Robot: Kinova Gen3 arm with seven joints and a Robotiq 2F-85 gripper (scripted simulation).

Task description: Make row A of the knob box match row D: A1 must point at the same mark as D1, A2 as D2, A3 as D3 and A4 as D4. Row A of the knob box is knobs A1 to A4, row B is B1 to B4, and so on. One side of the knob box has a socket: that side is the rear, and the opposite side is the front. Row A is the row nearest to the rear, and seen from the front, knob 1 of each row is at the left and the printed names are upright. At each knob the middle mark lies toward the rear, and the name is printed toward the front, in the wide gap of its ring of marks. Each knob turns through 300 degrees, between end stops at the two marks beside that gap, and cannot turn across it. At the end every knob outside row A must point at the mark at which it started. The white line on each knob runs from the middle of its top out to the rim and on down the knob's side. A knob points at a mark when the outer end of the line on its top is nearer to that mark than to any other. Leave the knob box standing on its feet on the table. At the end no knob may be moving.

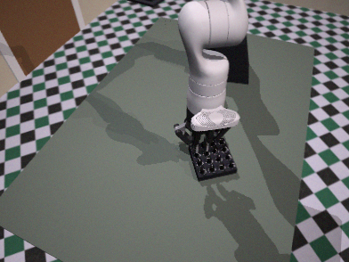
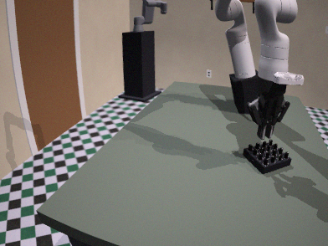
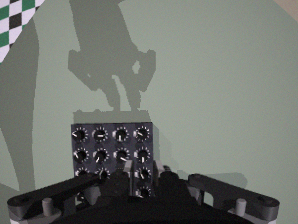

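Here was the pincer, pointing down over the knob box, its fingers drawn in to a narrow gap, and nothing held between them! The box sat knobs-up on the green table, below the white arm. In the wrist view, the fingers straddled the line of the right-hand column, over its lower part, and hid several knobs toward the bottom.

And the far row, fully on show there: the leftmost knob had its white line out to the left, the next to the right, the third straight down the picture, and the last up and left. The printed names were too small to read.
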